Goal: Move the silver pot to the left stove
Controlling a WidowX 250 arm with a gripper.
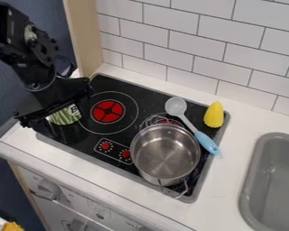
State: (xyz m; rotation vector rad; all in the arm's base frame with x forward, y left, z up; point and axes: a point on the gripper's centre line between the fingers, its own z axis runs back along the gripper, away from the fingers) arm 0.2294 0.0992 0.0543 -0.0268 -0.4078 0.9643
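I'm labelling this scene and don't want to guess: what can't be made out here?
In the camera view:
- Right burner: mostly hidden by the pot.
- Can: top hidden by the arm.
- Sink: cut off by the right and bottom edges.
- Yellow thing at lower left: cut off by the bottom edge.

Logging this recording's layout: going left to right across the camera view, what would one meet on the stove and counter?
Green-striped can, round red left burner, silver metal pot, yellow corn-shaped toy, grey sink basin.
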